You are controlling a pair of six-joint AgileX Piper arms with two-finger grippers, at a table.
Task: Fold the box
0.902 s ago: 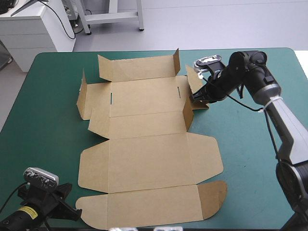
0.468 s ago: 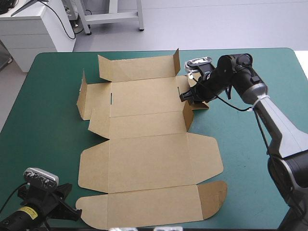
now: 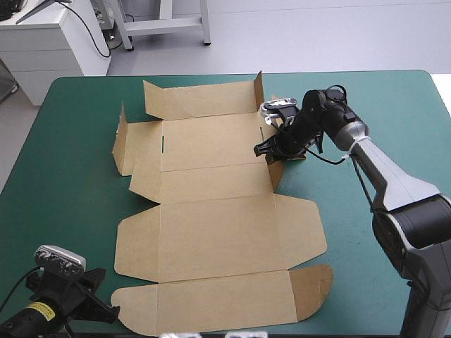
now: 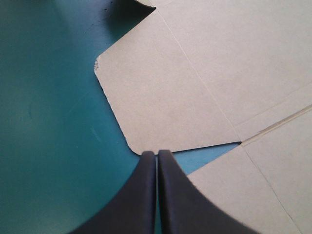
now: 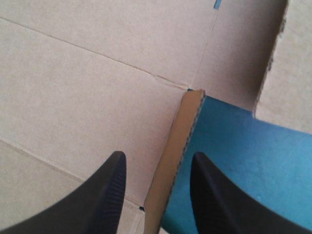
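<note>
**Straddling the flap at two o'clock**

The box [image 3: 211, 232] lay opened out at mid-table on the cover [image 3: 77, 141]. Most of it was flat. Its wall [image 3: 201, 98] at 12 o'clock stood raised, and so did the small side pieces at about 10 and 2 o'clock.

My right gripper [image 5: 157, 158] sat at the box's 2 o'clock with jaws spread. The upright flap [image 5: 176, 144] ran edge-on between them, and I could not tell whether either finger touched it. My left gripper [image 4: 157, 153] waited at the box's 7 o'clock, jaws pressed together on nothing. Its tip was just beside the rounded corner of a flat panel [image 4: 161, 97].

I judged the board light, thin and stiff. It would likely bend cleanly only along its scored creases and buckle anywhere else. With nothing pinning it, it would probably skate on the cover under a sideways push, and a hard pinch could crush its cut edges.

The best hold seemed to be the flap's free edge, taken across its thickness near the middle and swung about its crease. My left gripper could press a flat panel down to steady the sheet.
</note>
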